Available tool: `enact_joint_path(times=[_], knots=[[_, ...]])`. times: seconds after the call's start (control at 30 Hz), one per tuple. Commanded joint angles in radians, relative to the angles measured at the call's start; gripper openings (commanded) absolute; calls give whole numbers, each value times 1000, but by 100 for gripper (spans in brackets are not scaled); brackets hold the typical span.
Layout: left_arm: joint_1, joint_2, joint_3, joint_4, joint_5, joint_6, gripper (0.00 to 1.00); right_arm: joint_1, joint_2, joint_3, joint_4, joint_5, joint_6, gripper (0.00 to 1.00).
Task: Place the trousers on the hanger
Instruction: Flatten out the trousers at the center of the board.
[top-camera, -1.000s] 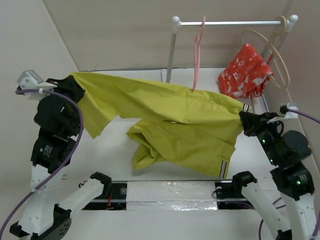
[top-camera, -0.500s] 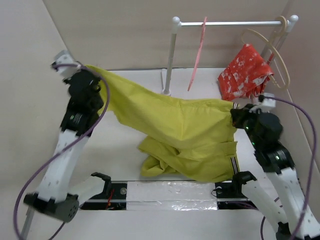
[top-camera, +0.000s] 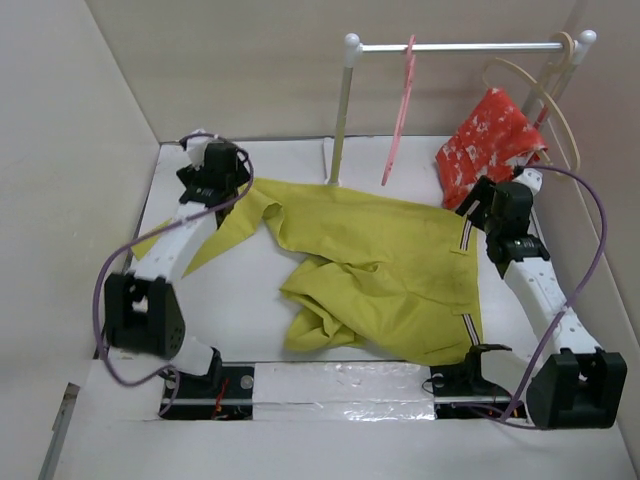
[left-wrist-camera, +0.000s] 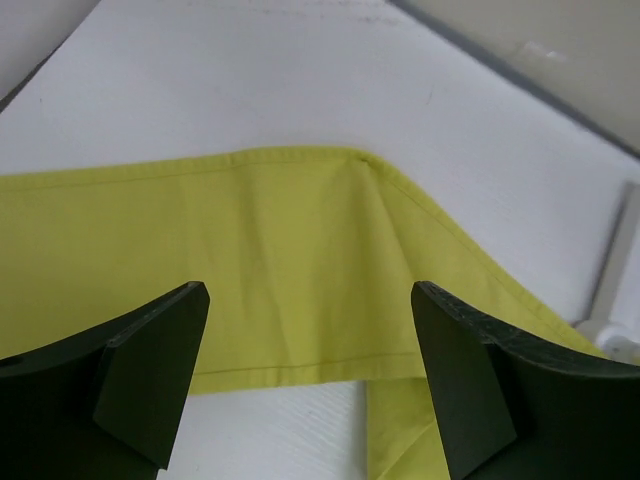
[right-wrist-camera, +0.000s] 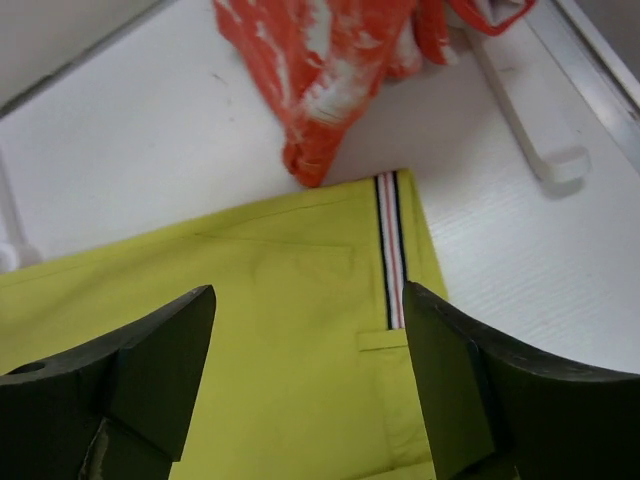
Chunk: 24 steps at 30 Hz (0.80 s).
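Looking down at the big white table (top-camera: 230, 300), I see the yellow trousers (top-camera: 390, 270) lying on it. They are spread out wide. One leg goes off to the far left. The cloth is bunched up in a lump near the middle, on the near side. The top of the trousers is on the right.

At the back stands a white clothes rack (top-camera: 342, 120) with a bar across its top. The left arm (top-camera: 170, 250) and the right arm (top-camera: 540, 290) both reach out over the table.

A red cloth with white marks (top-camera: 490, 140) hangs down at the right end of the rack. Its low end is just beside the top corner of the trousers. A big tan hanger (top-camera: 545, 100) hangs there too.

The thin pink hanger (top-camera: 400, 110) hangs on the bar. It is up above the far edge of the trousers and nothing is on it.

The left gripper (left-wrist-camera: 310, 290) is over the flat end of the leg. Its two fingers are wide apart and hold nothing. The right gripper (right-wrist-camera: 307, 292) is over the top of the trousers, near the striped band (right-wrist-camera: 390, 250). Its fingers are wide apart too, with nothing in them.
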Motion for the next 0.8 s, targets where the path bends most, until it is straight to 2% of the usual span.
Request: enact_joint_path(times=[0.0, 0.03, 0.07, 0.1, 0.13, 0.17, 0.23, 0.3, 0.33, 0.43, 0.47, 0.53, 0.57, 0.6, 0.63, 0.67, 0.7, 0.73, 0.77], knots=[[5, -262, -257, 108, 7, -91, 81, 36, -94, 27, 121, -100, 6, 82], [5, -291, -302, 122, -2, -111, 81, 47, -114, 7, 132, -113, 6, 82], [5, -316, -340, 119, -7, -182, 80, 61, -136, -27, 138, -131, 4, 73], [5, -365, -374, 130, 8, -200, 80, 76, -157, -48, 146, -157, 1, 59], [17, -386, -437, 130, 18, -230, 79, 121, -198, -70, 159, -215, -12, 39], [37, -405, -471, 125, 22, -299, 78, 147, -217, -94, 167, -237, -19, 14], [118, -445, -569, 157, 93, -336, 77, 231, -249, -145, 158, -261, -40, 2], [171, -431, -606, 171, 117, -350, 77, 280, -286, -188, 155, -293, -54, 1], [191, -413, -609, 173, 139, -349, 77, 302, -292, -199, 152, -297, -56, 2], [212, -293, -553, 139, 159, -358, 77, 346, -291, -240, 110, -291, -33, 16], [212, -260, -534, 129, 162, -362, 77, 357, -292, -257, 103, -283, -17, 27], [212, -164, -504, 127, 179, -366, 77, 348, -311, -318, 104, -231, 15, 41], [212, -140, -493, 125, 185, -364, 76, 339, -321, -338, 104, -213, 18, 52], [212, -103, -482, 118, 188, -367, 73, 310, -349, -352, 98, -190, 23, 57], [193, -100, -462, 110, 194, -359, 67, 288, -361, -366, 95, -145, 38, 63], [162, -107, -459, 115, 184, -347, 65, 261, -372, -389, 101, -134, 43, 75], [119, -139, -456, 121, 158, -337, 63, 230, -377, -395, 106, -136, 47, 77], [15, -159, -451, 127, 103, -327, 61, 159, -366, -400, 119, -168, 53, 80], [-43, -178, -447, 127, 84, -307, 59, 121, -351, -405, 148, -192, 56, 83]])
